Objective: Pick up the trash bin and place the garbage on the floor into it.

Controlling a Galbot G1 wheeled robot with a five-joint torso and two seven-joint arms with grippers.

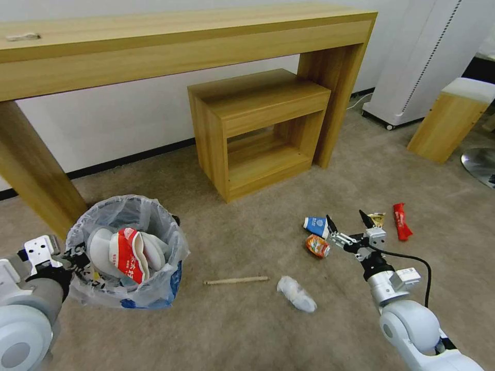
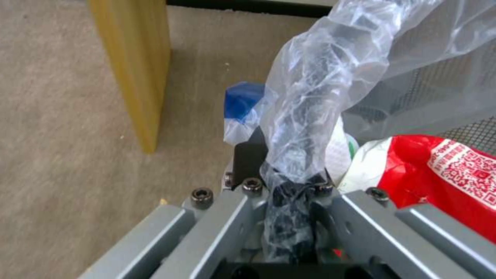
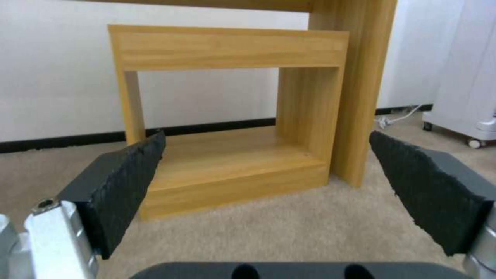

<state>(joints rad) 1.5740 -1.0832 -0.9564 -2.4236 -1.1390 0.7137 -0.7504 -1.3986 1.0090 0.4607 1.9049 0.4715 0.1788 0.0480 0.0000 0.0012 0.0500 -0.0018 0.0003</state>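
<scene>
On the beige floor (image 1: pixel 247 330), at the robot's left side, the trash bin (image 1: pixel 126 252) hangs from the left gripper (image 2: pixel 289 182), which is clamped on the bin's rim through the crinkled plastic liner (image 2: pixel 320 93). A white slipper (image 1: pixel 100 247) and a red-white paper cup (image 1: pixel 126 255) already lie inside it. The right gripper (image 1: pixel 348 224) hovers with its black pads (image 3: pixel 124 182) spread wide and nothing between them, pointing level ahead, well above the litter at the right: the blue-white cup (image 1: pixel 315 224), the crushed orange can (image 1: pixel 317 246), a yellow wrapper (image 1: pixel 377 219) and a red wrapper (image 1: pixel 401 221). A stick (image 1: pixel 236 281) and a tissue wad (image 1: pixel 296 293) lie nearer the bin.

I judge the step in hand is to pick one small piece. For a good grasp the gripper should come straight down over the can or the cup, one pad on each side, and close only when low enough. The bin should be kept level, its mouth open.
</scene>
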